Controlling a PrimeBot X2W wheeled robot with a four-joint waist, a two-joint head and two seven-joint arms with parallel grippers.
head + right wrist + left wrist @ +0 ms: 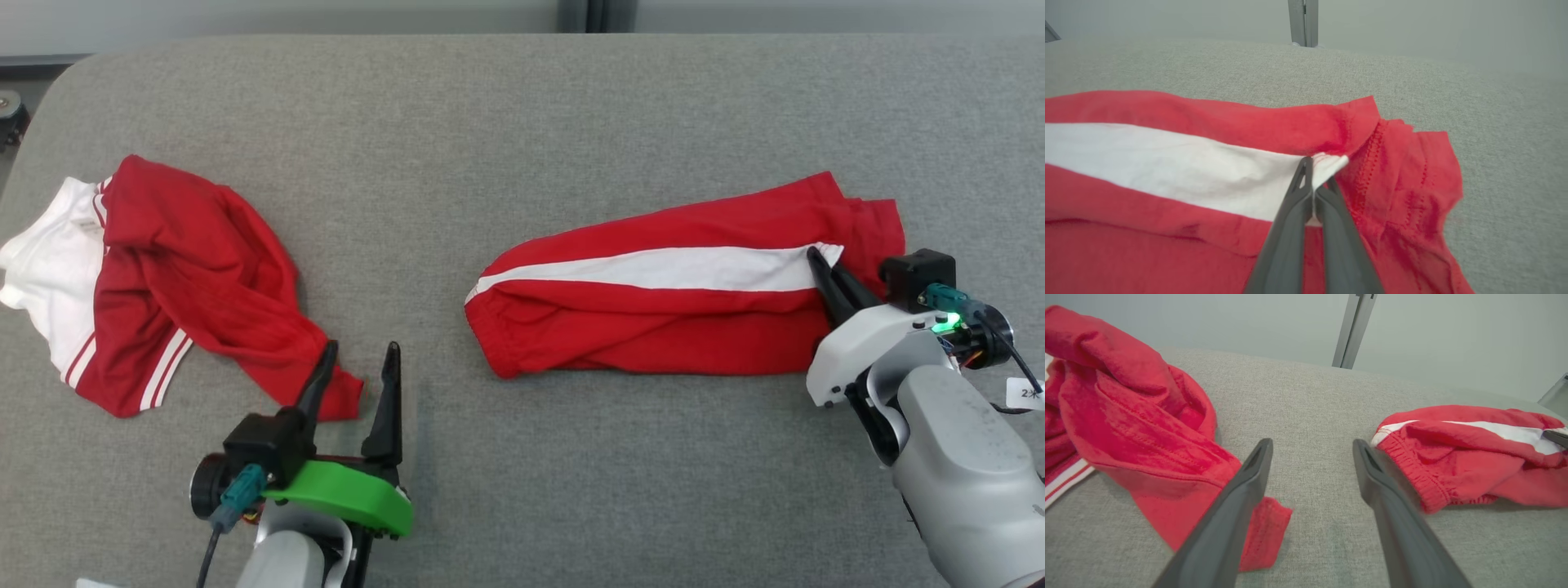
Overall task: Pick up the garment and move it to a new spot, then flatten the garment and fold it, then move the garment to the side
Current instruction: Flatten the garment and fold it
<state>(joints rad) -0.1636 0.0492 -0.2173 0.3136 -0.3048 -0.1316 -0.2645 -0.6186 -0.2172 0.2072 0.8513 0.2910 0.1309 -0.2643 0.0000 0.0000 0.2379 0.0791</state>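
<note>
Garment (653, 318) lies folded at table's (522, 122) right. Right gripper (816, 255) is clenched on its white stripe's end, cloth pinched between the tips. Left gripper (362, 349) is spread wide, empty, at the crumpled shirt's (188, 278) edge.

Garment (1208, 179) partly beyond view's edge

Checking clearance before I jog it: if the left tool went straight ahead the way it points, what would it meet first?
Mostly bare grey surface: the open left tool aims between the crumpled shirt and the striped garment. One finger overlaps the shirt's hem, so it might brush that first; depth is unclear.
</note>
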